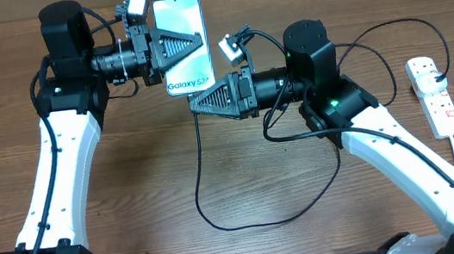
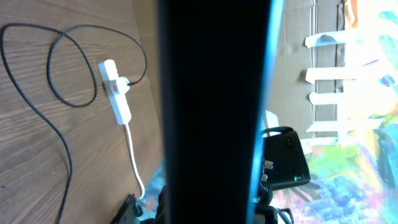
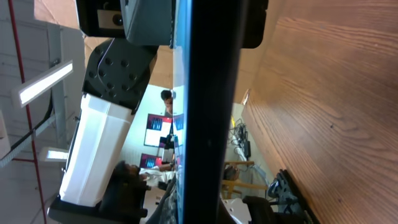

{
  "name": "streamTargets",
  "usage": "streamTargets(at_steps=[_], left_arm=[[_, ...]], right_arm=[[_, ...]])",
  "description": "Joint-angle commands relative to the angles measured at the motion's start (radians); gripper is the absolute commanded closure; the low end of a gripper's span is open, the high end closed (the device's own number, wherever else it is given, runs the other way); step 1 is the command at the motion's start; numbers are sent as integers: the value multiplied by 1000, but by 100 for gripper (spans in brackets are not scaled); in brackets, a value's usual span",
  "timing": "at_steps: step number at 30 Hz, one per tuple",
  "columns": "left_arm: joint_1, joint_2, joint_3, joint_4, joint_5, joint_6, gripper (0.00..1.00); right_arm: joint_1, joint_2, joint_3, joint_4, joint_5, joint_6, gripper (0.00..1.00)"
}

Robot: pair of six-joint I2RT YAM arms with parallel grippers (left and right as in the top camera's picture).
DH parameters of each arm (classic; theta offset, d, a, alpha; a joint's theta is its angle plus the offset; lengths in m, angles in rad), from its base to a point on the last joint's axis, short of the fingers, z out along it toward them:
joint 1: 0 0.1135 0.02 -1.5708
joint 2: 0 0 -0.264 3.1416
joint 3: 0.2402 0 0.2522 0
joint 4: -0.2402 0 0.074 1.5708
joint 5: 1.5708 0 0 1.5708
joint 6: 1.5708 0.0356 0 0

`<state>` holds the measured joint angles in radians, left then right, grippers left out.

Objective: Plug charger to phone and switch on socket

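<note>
The phone point(image 1: 180, 24), light blue screen up with "Galaxy S24+" on it, hangs level above the table with my left gripper point(image 1: 199, 38) shut on its middle from the left. It fills the left wrist view as a dark edge-on slab point(image 2: 211, 112), and the right wrist view too point(image 3: 211, 112). My right gripper point(image 1: 194, 105) is shut just below the phone's bottom edge. The thin black charger point(image 1: 196, 174) rises into its fingertips, its connector hidden. The charger loops round to the white socket point(image 1: 433, 95) at the far right, also in the left wrist view point(image 2: 115, 93).
The charger's slack curves across the table's middle and under my right arm point(image 1: 386, 146), with another loop point(image 2: 62, 68) beside the socket. The socket's white cord point(image 2: 134, 162) trails toward the front edge. My left arm point(image 3: 106, 124) stands left of the phone.
</note>
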<state>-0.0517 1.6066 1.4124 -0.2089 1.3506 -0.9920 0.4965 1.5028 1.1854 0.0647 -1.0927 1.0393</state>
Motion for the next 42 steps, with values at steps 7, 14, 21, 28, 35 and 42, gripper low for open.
streamTargets(at_steps=[7,14,21,28,35,42], left_arm=[[1,-10,13,32,43,19,96],[1,-10,13,35,17,0,96],[13,-10,13,35,-25,-43,96],[24,-10,13,38,-26,-64,96],[25,-10,13,42,-21,-87,96],[25,-10,13,42,-16,-90,96]], right_arm=[[-15,-17,26,27,-61,-19,96],[-15,-17,26,27,-80,-19,96],[-15,-17,26,27,-76,-23,96],[-15,-17,26,26,-60,-19,96],[-15,-17,26,-6,-3,-22,96],[-15,-17,26,-6,50,-21,96]])
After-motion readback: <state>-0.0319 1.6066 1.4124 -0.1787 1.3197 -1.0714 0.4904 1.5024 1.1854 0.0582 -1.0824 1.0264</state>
